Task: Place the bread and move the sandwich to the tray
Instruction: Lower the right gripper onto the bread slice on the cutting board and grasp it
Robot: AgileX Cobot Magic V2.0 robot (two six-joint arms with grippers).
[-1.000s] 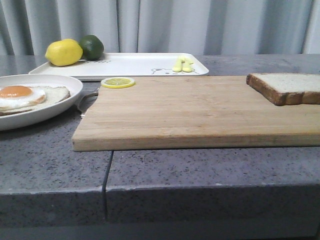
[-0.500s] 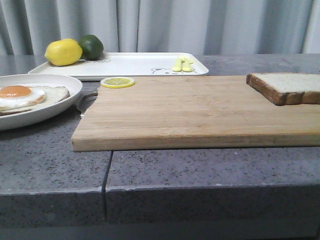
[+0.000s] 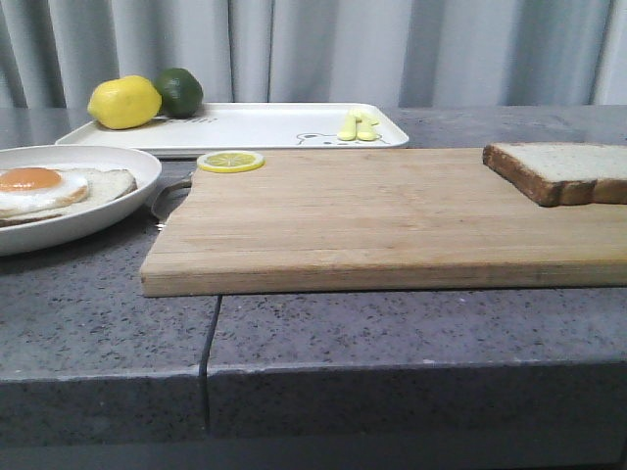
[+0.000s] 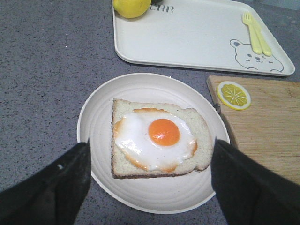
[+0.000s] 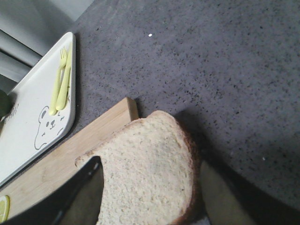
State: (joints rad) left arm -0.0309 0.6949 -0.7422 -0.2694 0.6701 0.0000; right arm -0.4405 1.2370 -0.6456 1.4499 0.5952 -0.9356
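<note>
Nothing on the speckled grey stone surface (image 3: 411, 323) has shifted between the earlier front views and now; every item sits where it did.

The thick square slice of white bread with a brown crust (image 3: 563, 171) lies flat at the 3 o'clock end of the pale wooden cutting board (image 3: 382, 215). In the right wrist view, the right gripper (image 5: 154, 211) is spread wide with a dark finger on either side of that slice, and whether it touches the crust cannot be told.

At 9 o'clock, the shallow round white plate (image 3: 118, 201) carries one bread slice topped with a fried egg (image 3: 34, 186). The left gripper (image 4: 150, 187) hangs above it, jaws wide apart and holding nothing.

The flat white rectangular tray (image 3: 265, 127) sits at 11 o'clock behind the board, bearing a yellow lemon (image 3: 124, 102), a dark green avocado (image 3: 179, 91) and pale yellow plastic cutlery (image 3: 358, 125). A yellow lemon slice (image 3: 230, 161) rests on the board's far corner.
</note>
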